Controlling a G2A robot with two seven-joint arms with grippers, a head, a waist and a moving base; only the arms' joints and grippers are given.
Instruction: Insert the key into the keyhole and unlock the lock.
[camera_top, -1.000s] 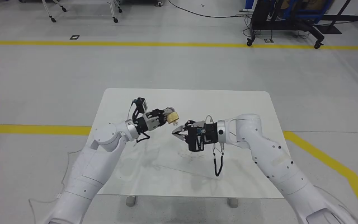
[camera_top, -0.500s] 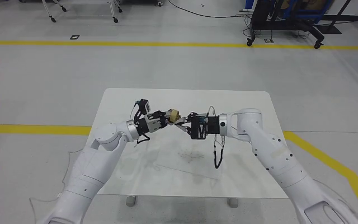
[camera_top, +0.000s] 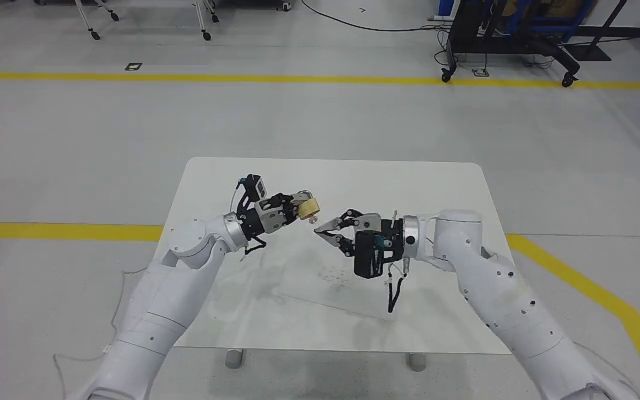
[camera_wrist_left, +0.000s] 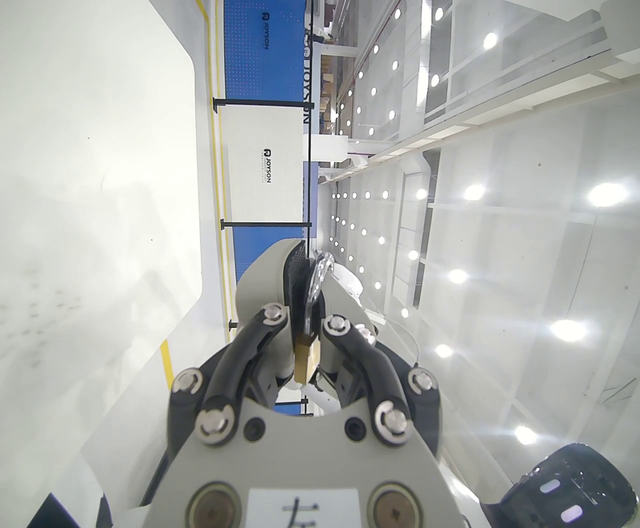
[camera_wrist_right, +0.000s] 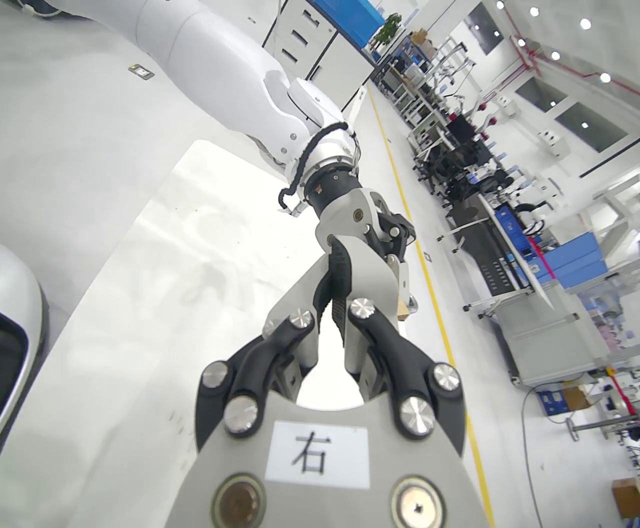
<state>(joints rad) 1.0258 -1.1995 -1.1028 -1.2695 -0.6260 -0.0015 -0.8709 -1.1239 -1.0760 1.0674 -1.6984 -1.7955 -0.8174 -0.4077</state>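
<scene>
My left gripper (camera_top: 296, 208) is held above the middle of the white table (camera_top: 440, 190), shut on a small brass padlock (camera_top: 309, 207). The left wrist view shows the brass body (camera_wrist_left: 306, 359) pinched between the fingers, with the silver shackle (camera_wrist_left: 318, 277) pointing outward. My right gripper (camera_top: 322, 232) hovers a short way from the padlock, pointing at it, with its pads pressed together (camera_wrist_right: 334, 265). Anything between those pads is hidden. Past its tips, the right wrist view shows the left gripper (camera_wrist_right: 380, 235) with a brass corner of the lock (camera_wrist_right: 403, 311).
The tabletop under both arms is bare, with faint scuff marks (camera_top: 335, 272). A black cable (camera_top: 392, 290) dangles from the right wrist. Yellow floor lines (camera_top: 300, 76) run behind and beside the table.
The right gripper closed in until its tips met the padlock half a second ago. It has since drawn back and up. The left gripper with the lock barely shifted.
</scene>
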